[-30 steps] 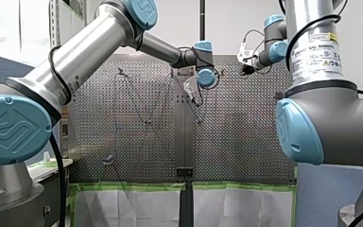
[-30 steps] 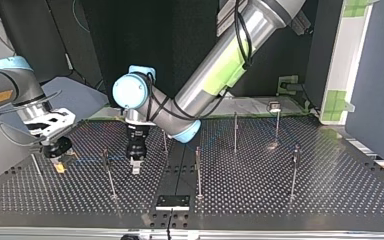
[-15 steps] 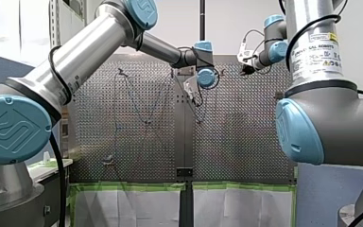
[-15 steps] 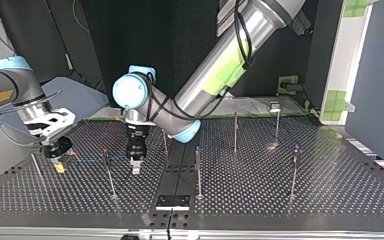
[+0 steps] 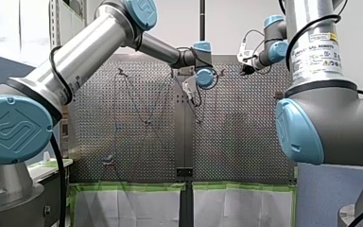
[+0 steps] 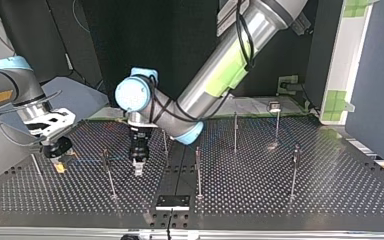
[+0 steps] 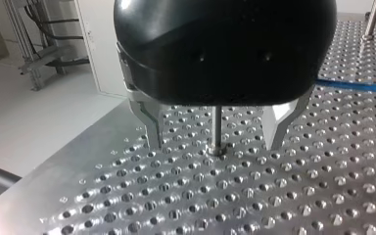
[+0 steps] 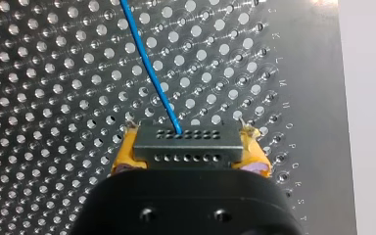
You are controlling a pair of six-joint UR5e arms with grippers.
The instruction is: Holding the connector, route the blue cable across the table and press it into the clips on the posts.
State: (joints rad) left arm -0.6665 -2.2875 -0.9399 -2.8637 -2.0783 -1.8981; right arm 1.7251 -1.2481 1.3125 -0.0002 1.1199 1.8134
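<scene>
In the right wrist view my right gripper (image 8: pixel 188 147) is shut on a dark multi-hole connector (image 8: pixel 186 145), its yellow pads (image 8: pixel 125 152) on both ends. The blue cable (image 8: pixel 149 63) leaves the connector and runs ahead over the perforated table. At the top view's left that right gripper (image 6: pixel 58 159) sits low, and the cable (image 6: pixel 87 160) leads to a post (image 6: pixel 108 172). My left gripper (image 7: pixel 218 144) is open, its metal fingers (image 7: pixel 152 122) straddling a thin post (image 7: pixel 217 128) without touching it. In the top view the left gripper (image 6: pixel 138 169) hangs just above the table.
Several more thin posts stand on the table, among them a middle one (image 6: pixel 198 170), two further back (image 6: pixel 235 131) (image 6: pixel 277 122) and one at the right (image 6: pixel 295 170). A black plate (image 6: pixel 172 202) lies at the table's near edge. The blue cable (image 7: pixel 357 86) passes beside my left gripper.
My left arm has shifted slightly toward the top view's right, its gripper still open. The right arm and the connector have not moved.
</scene>
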